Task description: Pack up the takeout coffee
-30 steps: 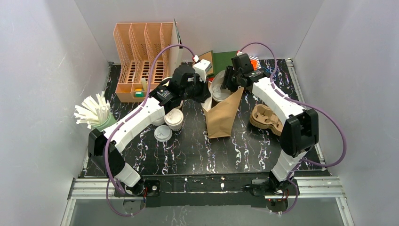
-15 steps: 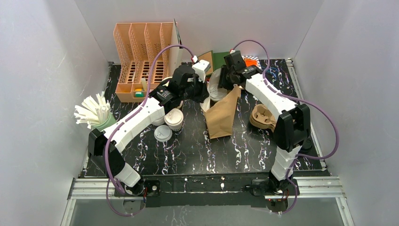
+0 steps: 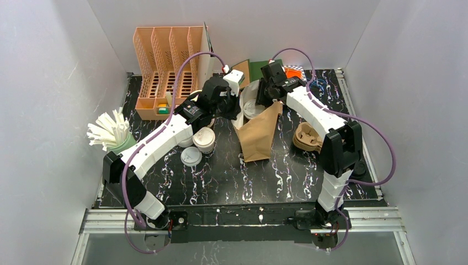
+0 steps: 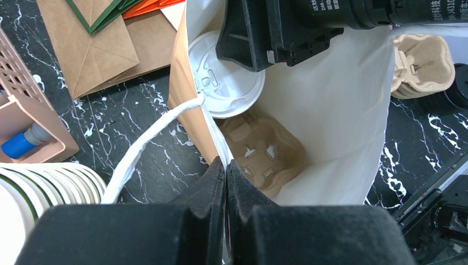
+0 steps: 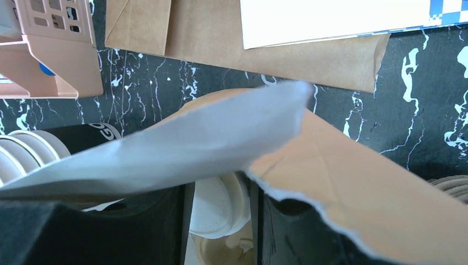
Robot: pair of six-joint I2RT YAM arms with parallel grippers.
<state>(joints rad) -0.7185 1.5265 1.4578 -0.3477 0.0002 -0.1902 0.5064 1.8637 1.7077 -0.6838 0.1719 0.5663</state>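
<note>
Black marbled table point(image 3: 221, 176), "科技" on right arm point(image 4: 386, 11), left gripper point(image 4: 225, 165) pinching bag point(image 3: 259, 138) rim, right gripper point(image 5: 219, 221) clasping lidded cup point(image 4: 221, 83) inside, lid toward bag mouth, axis along bag.

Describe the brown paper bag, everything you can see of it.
The paper bag is brown kraft outside and white inside, with a white twisted-paper handle. It stands on the black marbled table, its mouth gaping upward. The left pincer is shut on its rim beside the handle. Inside are a moulded pulp cup carrier and a white-lidded cup gripped by the right pincer.
</note>
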